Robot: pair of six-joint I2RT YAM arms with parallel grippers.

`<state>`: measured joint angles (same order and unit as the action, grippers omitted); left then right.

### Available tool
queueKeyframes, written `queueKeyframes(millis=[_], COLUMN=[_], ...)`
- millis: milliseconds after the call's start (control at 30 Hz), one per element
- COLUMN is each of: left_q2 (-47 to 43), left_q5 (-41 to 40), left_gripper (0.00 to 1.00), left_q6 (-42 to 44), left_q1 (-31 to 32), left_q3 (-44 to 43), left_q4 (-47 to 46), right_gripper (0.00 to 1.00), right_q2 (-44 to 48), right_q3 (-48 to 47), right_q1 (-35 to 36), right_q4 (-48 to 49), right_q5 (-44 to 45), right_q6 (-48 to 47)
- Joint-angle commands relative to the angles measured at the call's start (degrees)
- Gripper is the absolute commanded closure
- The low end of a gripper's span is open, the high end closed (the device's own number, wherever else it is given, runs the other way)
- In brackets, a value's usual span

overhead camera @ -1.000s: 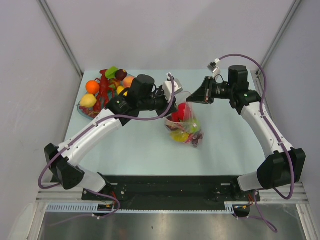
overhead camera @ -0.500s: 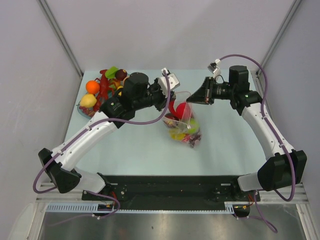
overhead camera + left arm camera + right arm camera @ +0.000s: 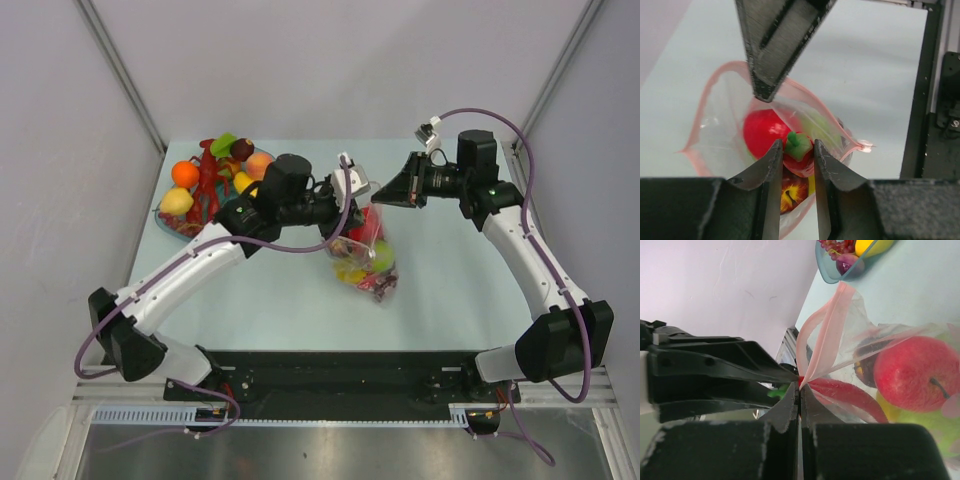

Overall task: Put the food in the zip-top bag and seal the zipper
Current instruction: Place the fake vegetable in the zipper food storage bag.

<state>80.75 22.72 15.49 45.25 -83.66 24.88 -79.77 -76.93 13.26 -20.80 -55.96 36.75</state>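
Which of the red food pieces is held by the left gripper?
The small red piece with the green cap, pinched in the left gripper at the zip-top bag's open mouth. The bigger round red piece lies loose inside it.

The right gripper (image 3: 800, 389) has its jaws pressed together on the pink zipper (image 3: 821, 322) of the clear zip-top bag (image 3: 890, 335). Inside lie a red apple (image 3: 912, 372) and a long red piece (image 3: 850, 394). Beyond it, a blue dish (image 3: 826, 266) holds more food (image 3: 846, 261) on the counter (image 3: 920, 285).
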Motion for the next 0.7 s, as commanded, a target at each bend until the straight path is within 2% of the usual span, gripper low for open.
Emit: queueKeyframes(millis=[0, 233, 333, 433, 467, 533, 567, 633, 667], left_q2=[2.7, 2.8, 2.9, 2.8, 2.5, 0.3, -0.6, -2.7, -3.2], left_q5=[6.0, 11.6, 16.6, 18.2, 17.8, 18.1, 18.0, 19.0, 18.9], left_gripper=[1.00, 1.00, 0.96, 0.75, 0.59, 0.43, 0.30, 0.21, 0.13], left_q6=[-1.5, -1.2, -4.0, -4.8, -4.8, -5.5, -5.5, -1.7, 4.0], left_q1=[0.9, 1.0, 1.0, 0.7, 0.3, -2.3, -3.2, -5.2, -5.2], left_q3=[0.9, 3.2, 5.6, 6.8, 6.3, 5.4, 5.1, 2.5, 1.2], left_q4=[1.5, 1.7, 0.5, 1.1, 1.7, 1.7, 1.5, 4.1, 5.9], right_gripper=[1.00, 1.00, 1.00, 1.00, 1.00, 1.00, 1.00, 1.00, 1.00], right_q2=[1.7, 1.5, 0.9, 0.8, 0.8, 1.1, 1.1, 1.1, 1.0], right_q3=[-1.0, -1.0, -1.0, -1.0, -1.0, -1.0, -1.0, -1.0, -1.0], right_q1=[0.4, 0.4, 0.4, 0.3, 0.0, -0.1, 0.0, -0.1, -0.1], right_q4=[5.2, 5.9, 6.5, 6.6, 6.3, 5.9, 5.2, 4.6, 4.5], right_q5=[-2.0, -2.7, -3.1, -3.7, -3.8, -3.9, -3.8, -4.1, -4.3], right_q6=[2.0, 2.4, 2.5, 2.6, 2.2, 1.5, 0.8, 0.2, -0.1])
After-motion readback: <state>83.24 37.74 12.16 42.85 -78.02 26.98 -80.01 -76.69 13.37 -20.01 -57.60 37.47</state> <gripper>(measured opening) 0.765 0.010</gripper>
